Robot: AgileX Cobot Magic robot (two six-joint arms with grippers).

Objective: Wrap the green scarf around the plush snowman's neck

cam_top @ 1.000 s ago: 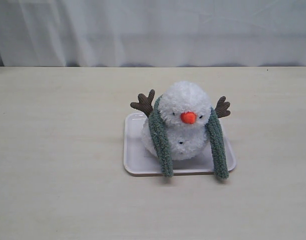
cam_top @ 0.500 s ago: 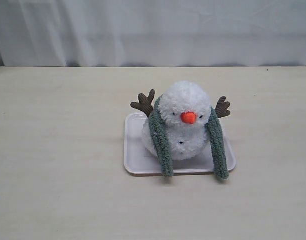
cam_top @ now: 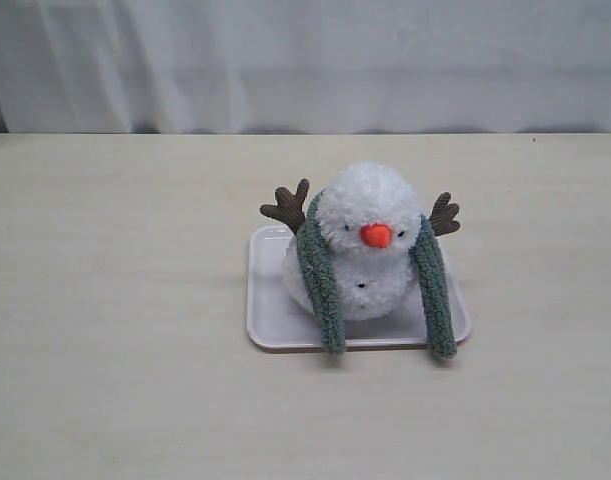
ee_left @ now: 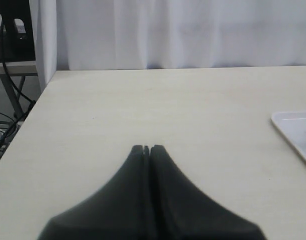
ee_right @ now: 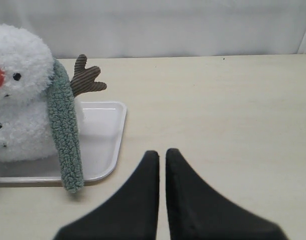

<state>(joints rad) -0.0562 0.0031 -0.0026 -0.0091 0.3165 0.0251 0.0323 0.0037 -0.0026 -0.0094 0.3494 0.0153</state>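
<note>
Plainly, the scarf (cam_top: 323, 285) lies draped behind the neck (cam_top: 370, 252) of the snowman (cam_top: 370, 200). Its two strands hang down the front, one on each side of the orange nose, uncrossed, with the tips reaching the front rim of the tray (cam_top: 265, 315) on which the toy sits. The wrap is about half made, and the step in hand looks to be crossing one end over the other. The right pincer (ee_right: 162, 152) is all but closed, with only a thin slit between its fingers and nothing in them. The nearer strand (ee_right: 65, 140) hangs ahead of it, toward the left arm's side, near but not touching. The left pincer (ee_left: 146, 148) is closed tight and empty. Only a corner of the tray (ee_left: 295, 132) shows ahead of it toward the right arm's side, and the toy itself is out of its sight. To do this well, the right pincer would need to open and take its strand low, near the tip, where the knit hangs free of the plush. It should then lift before carrying it across under the nose. The toy is probably light, so a sideways drag could tip it or pull the scarf off the neck. The left pincer pinning the other strand would likely guard against that.
</note>
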